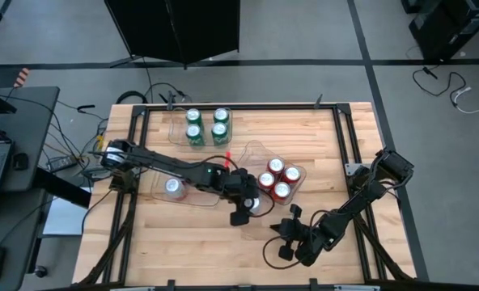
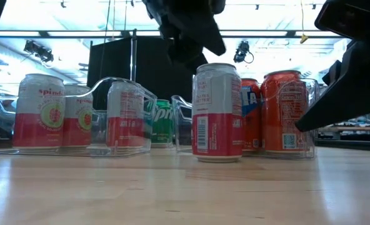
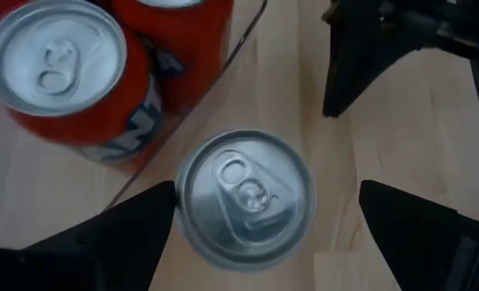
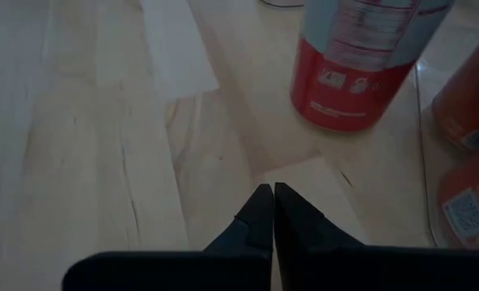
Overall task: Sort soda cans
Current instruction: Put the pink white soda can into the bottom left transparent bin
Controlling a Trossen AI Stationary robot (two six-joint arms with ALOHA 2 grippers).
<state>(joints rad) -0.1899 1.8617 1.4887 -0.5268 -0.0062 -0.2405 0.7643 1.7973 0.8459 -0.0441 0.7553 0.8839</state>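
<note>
Fingers spread wide, my left gripper (image 3: 256, 222) hangs directly over the silver-white can (image 3: 246, 196), one finger to each side so it can close on the can's round wall. That can stands upright on the worktop (image 1: 191, 242), long axis vertical, pull-tab top facing up, just beside the clear tray (image 1: 298, 181) of red cans (image 1: 275, 178). My right gripper (image 4: 273, 212) waits low nearby, fingers pressed together. Remaining silver-white cans appear to sit in the left tray (image 2: 119, 115).

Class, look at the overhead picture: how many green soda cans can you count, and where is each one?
4. All stand in a two-by-two block inside the clear tray at the table's far edge: far-left, far-right, near-left, near-right. None seems hidden.
</note>
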